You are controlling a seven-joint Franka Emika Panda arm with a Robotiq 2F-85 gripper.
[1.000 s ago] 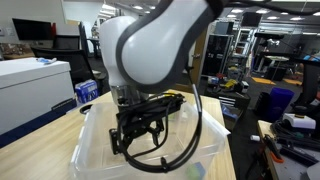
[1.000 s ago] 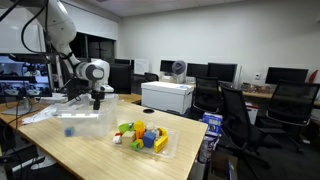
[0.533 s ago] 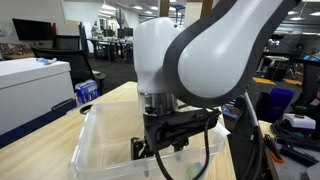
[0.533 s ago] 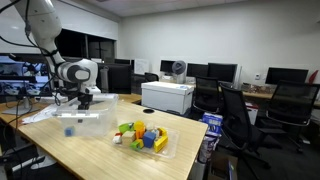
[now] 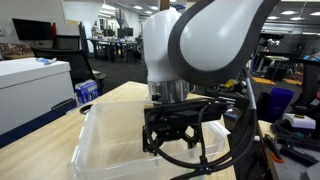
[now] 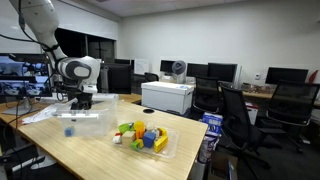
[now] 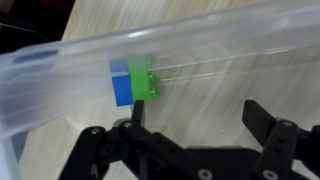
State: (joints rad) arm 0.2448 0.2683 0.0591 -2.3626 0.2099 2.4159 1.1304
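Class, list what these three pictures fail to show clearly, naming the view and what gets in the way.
- Exterior view: the gripper and arm hide much of the floor of the clear bin.
- Wrist view: the blue-and-green block's reflection is blurred in the bin's wall; one piece or two cannot be told.
- Exterior view: the coloured blocks partly hide one another.

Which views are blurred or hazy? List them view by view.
Wrist view: the bin wall is smeared and milky, so the blocks' reflection in it looks hazy, and the end effector is dark. In an exterior view the arm looms close and soft-edged; in an exterior view the bin is small but evenly lit.
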